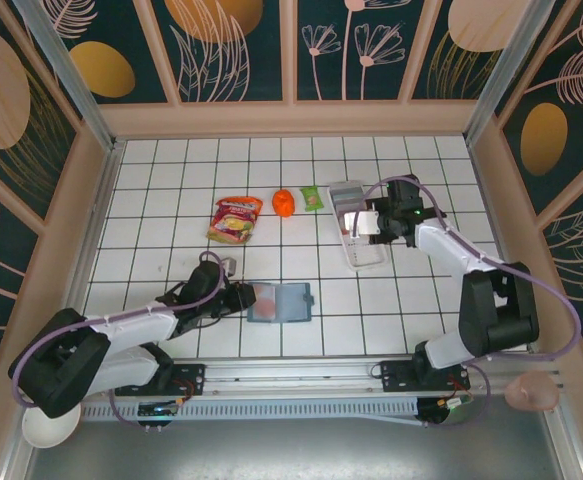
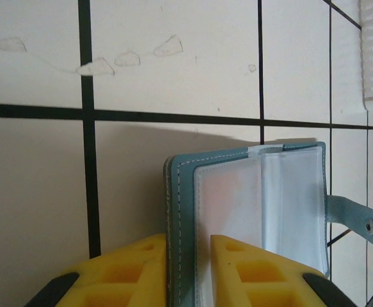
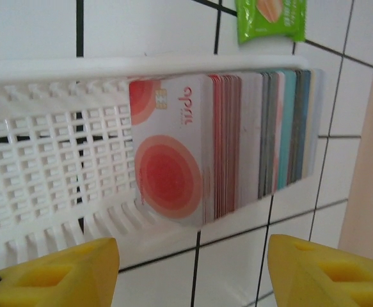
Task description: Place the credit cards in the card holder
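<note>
Left gripper (image 2: 187,246) pinching card holder (image 2: 250,204), near edge cut off

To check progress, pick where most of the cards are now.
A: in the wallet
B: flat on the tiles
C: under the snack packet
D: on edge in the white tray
D: most of the cards stand on edge, packed together in the tray; one wallet sleeve already holds a card.

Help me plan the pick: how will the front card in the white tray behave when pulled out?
The front card looks thin and flat, so probably stiff and light. Its smooth printed face may be slippery. Packed against the card stack in the tray, it may drag neighbours along.
</note>
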You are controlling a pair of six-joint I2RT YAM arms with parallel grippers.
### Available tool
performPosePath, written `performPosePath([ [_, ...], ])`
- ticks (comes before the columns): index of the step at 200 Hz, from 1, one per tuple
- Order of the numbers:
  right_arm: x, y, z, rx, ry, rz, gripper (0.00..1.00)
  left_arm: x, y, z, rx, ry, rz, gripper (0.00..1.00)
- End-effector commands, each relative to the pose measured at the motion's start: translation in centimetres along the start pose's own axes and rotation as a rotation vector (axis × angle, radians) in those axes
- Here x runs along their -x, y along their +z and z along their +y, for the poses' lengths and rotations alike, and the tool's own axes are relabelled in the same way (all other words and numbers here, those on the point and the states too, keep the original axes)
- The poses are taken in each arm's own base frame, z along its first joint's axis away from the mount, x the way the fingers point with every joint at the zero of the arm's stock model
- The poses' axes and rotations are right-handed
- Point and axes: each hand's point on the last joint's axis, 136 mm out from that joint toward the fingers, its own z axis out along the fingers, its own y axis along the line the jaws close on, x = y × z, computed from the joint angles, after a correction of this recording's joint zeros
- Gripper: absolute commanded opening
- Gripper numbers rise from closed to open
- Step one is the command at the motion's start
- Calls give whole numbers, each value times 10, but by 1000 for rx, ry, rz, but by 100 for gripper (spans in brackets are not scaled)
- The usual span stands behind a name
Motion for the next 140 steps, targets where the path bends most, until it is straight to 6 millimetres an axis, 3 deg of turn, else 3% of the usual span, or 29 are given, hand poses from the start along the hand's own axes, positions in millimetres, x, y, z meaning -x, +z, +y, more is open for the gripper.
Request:
performPosePath([
  [1,13,7,-17,-46,-83,-59,63,0,-2,-7,-39,-15,-13,24],
  [72,7,48,-28,-10,-98,-58,61,0,-6,-1,-7,-6,-21,25],
  [140,9,62,-31,-15,-139,-58,61,-1,-5,2,11,-2,-15,23],
])
